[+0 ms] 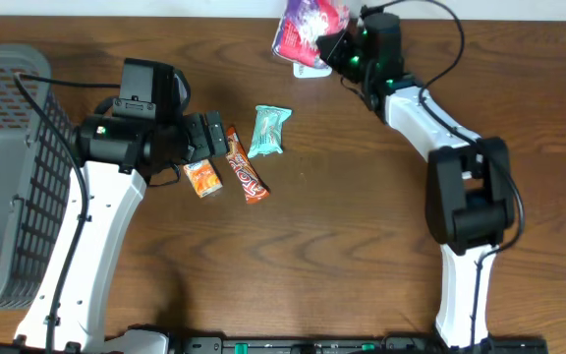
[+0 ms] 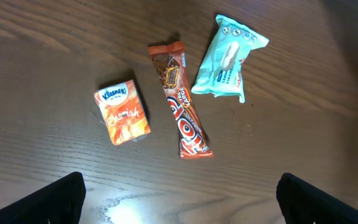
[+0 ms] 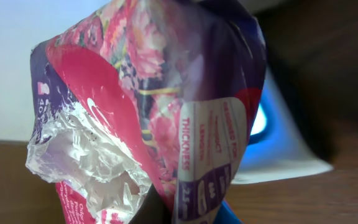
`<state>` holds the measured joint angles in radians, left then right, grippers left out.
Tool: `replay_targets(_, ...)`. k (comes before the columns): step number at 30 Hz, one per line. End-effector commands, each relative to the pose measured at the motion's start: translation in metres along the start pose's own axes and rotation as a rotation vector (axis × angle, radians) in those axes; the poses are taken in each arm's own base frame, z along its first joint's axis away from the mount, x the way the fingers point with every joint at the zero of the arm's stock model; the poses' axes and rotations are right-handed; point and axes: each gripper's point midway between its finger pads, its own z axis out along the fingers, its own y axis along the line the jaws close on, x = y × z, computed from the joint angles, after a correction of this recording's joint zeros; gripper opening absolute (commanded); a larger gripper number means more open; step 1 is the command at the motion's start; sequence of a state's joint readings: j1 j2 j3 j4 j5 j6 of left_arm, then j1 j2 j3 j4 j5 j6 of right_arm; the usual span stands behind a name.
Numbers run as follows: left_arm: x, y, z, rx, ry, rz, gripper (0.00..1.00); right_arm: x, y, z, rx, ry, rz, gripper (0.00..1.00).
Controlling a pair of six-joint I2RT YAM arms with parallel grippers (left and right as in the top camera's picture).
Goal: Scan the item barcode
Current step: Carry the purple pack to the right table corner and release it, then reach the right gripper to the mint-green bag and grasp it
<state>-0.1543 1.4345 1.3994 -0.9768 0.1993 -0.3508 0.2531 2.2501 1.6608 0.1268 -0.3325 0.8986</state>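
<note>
the flowered package (image 1: 308,28) is at the far edge of the table (image 1: 362,246), right of the middle, and the right gripper (image 1: 340,47) holds it there with the fingers pressed together on its film. from above, its long axis seems to run from far-right to near-left, but the crumpled shape makes this uncertain. in the right wrist view the package fills the picture and stands about upright. its printed side with the word "thickness" faces the camera, and a wrinkled clear end points to the lower left. behind it is a white device (image 3: 284,143) with a blue light, very near; we cannot tell if they touch.

the left gripper (image 1: 216,135) hovers over the left half of the table, its fingers (image 2: 55,202) spread wide. under it lie a kleenex pack (image 2: 122,112), a chocolate bar (image 2: 180,99) and a teal packet (image 2: 227,57), close together but apart. a grey basket (image 1: 28,167) stands at the left edge. the middle and the near-right part of the table are bare wood.
</note>
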Motion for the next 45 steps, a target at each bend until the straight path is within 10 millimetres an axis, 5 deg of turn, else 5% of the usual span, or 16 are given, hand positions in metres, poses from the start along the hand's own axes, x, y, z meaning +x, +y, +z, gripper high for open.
replay_targets(1, -0.001, 0.001, 0.0, -0.007, -0.003, 0.005, 0.98, -0.029, 0.013, -0.004, -0.027, -0.068, -0.043, 0.01)
replay_targets(6, -0.001, 0.001, 0.0, -0.007, -0.003, 0.005, 0.98, -0.071, 0.029, -0.035, -0.036, -0.082, -0.125, 0.01)
replay_targets(11, -0.001, 0.001, 0.0, -0.007, -0.003, 0.004, 0.98, -0.136, 0.016, -0.1, 0.064, -0.139, -0.076, 0.01)
replay_targets(16, -0.001, 0.001, 0.0, -0.007, -0.003, 0.005, 0.98, -0.181, -0.058, -0.178, 0.255, -0.173, 0.043, 0.01)
replay_targets(21, -0.001, 0.001, 0.0, -0.007, -0.003, 0.004, 0.98, -0.18, -0.159, -0.239, 0.459, -0.128, 0.243, 0.01)
replay_targets(24, -0.001, 0.001, 0.0, -0.006, -0.003, 0.005, 0.98, -0.178, -0.199, -0.26, 0.514, -0.124, 0.271, 0.02)
replay_targets(26, -0.001, 0.001, 0.0, -0.007, -0.003, 0.004, 0.98, -0.176, -0.223, -0.27, 0.543, -0.123, 0.286, 0.13)
replay_targets(28, -0.001, 0.001, 0.0, -0.006, -0.003, 0.004, 0.98, -0.173, -0.239, -0.275, 0.561, -0.116, 0.304, 0.47)
replay_targets(29, -0.001, 0.001, 0.0, -0.007, -0.003, 0.004, 0.98, -0.171, -0.244, -0.276, 0.558, -0.106, 0.306, 0.73)
replay_targets(30, -0.001, 0.001, 0.0, -0.006, -0.003, 0.004, 0.98, -0.17, -0.244, -0.276, 0.539, -0.09, 0.288, 0.86)
replay_targets(31, -0.001, 0.001, 0.0, -0.007, -0.003, 0.004, 0.98, -0.169, -0.242, -0.275, 0.513, -0.072, 0.263, 0.88)
replay_targets(38, -0.001, 0.001, 0.0, -0.007, -0.003, 0.004, 0.98, -0.166, -0.19, -0.3, 0.395, -0.021, 0.2, 0.86)
replay_targets(42, -0.001, 0.001, 0.0, -0.006, -0.003, 0.005, 0.98, -0.155, -0.117, -0.307, 0.216, 0.038, 0.025, 0.86)
replay_targets(45, -0.001, 0.001, 0.0, -0.007, -0.003, 0.005, 0.98, -0.127, -0.066, -0.309, 0.104, 0.123, -0.076, 0.86)
